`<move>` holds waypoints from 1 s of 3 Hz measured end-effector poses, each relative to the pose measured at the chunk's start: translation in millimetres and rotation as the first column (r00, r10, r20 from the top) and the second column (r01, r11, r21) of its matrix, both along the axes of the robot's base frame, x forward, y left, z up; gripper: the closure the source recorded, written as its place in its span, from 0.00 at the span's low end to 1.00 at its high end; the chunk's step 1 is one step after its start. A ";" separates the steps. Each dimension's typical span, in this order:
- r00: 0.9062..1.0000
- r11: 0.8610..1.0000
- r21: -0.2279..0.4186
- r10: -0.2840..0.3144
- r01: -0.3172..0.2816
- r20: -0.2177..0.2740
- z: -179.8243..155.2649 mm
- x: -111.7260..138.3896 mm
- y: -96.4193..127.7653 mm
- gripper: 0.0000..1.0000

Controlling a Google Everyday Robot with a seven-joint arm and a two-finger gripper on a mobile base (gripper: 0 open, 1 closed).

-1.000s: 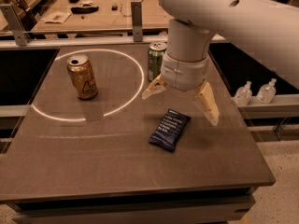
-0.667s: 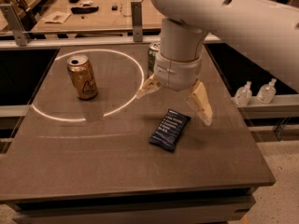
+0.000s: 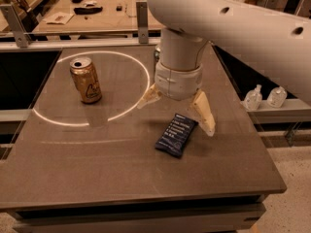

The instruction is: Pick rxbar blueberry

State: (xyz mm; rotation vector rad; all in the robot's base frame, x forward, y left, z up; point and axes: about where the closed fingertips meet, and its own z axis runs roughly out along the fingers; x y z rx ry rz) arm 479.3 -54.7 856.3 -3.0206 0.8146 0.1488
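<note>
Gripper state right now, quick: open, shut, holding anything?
Gripper: open, holding nothing, poised low over the far end of the rxbar blueberry.

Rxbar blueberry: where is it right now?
Camera view: the rxbar blueberry lies flat on the table, right of centre, just below the open gripper, right of the gold can.

1. The rxbar blueberry (image 3: 176, 134) lies on the table (image 3: 121, 178), right of centre.
2. The end effector (image 3: 175, 117) hangs over its far end.
3. A can (image 3: 86, 80) stands well left, farther back.
</note>
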 end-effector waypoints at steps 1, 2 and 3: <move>1.000 1.000 -0.003 -0.015 0.015 -0.024 -8.6 -8.3 -3.1 0.00; 0.999 1.000 -0.004 -0.026 0.026 -0.043 -15.3 -14.5 -6.0 0.18; 0.998 1.000 -0.003 -0.031 0.031 -0.051 -18.4 -17.5 -8.6 0.40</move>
